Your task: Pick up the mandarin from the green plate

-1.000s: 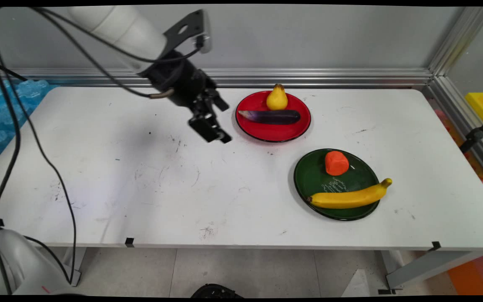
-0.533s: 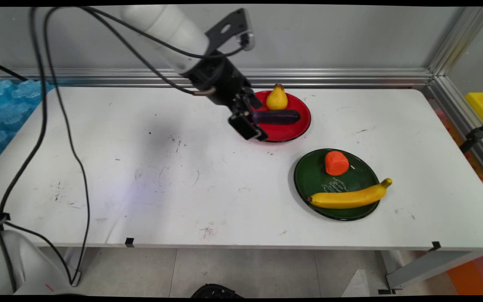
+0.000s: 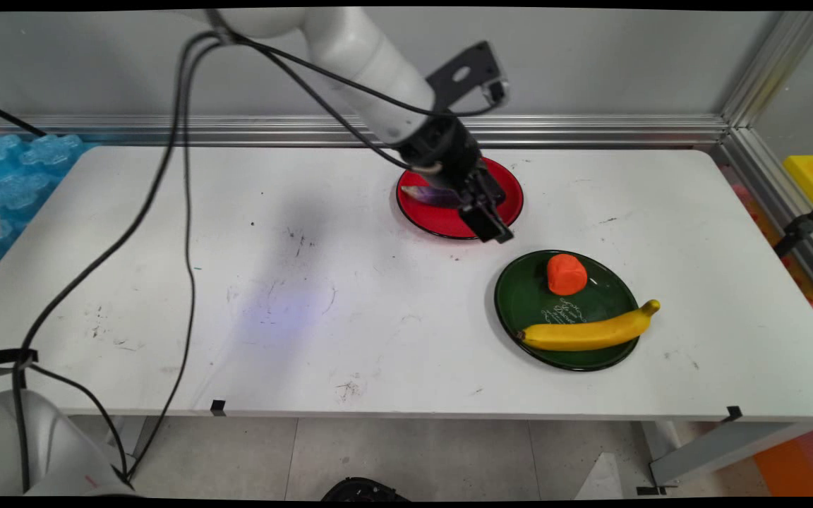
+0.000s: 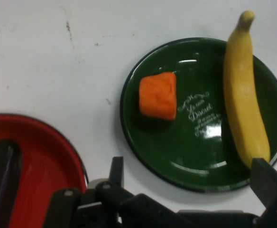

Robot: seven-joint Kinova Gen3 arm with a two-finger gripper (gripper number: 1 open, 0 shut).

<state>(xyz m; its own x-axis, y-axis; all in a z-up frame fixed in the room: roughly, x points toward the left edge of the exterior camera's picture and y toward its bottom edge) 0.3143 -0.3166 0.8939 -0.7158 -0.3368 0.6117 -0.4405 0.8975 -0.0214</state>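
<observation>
Main view: we see the white arm coming in from upper left w/ black cables trailing, and the black gripper (image 3: 497, 231) hanging over the red plate (image 3: 426, 215), at the plate's edge nearest the green plate (image 3: 519, 300). We take the red plate as our landmark. On it lies a dark purple eggplant (image 3: 422, 192), mostly hidden behind the wrist; only its pale-tipped end shows, on the side away from the green plate. The gripper grasps nothing that we can see.

Green plate sits near the red plate, toward the camera and to the right, a strip of white table (image 3: 237, 282) between the two rims. It carries an orange chunk (image 3: 566, 274) on the side closest to the red plate, and a yellow banana (image 3: 590, 330) on the far side from it, stem tip poking past the rim.

Hand view: we look down past the gripper (image 4: 190, 183). One finger (image 4: 116, 172) rises at bottom centre, the other (image 4: 267, 183) at bottom right, well apart, so the fingers stand spread w/ nothing between them. Red plate (image 4: 48, 161) fills the bottom left corner w/ the eggplant (image 4: 3, 175) on it. Green plate (image 4: 176, 152) is beyond, w/ the orange chunk (image 4: 158, 95) and the banana (image 4: 245, 95) lying apart from each other, white lettering betw. them.
</observation>
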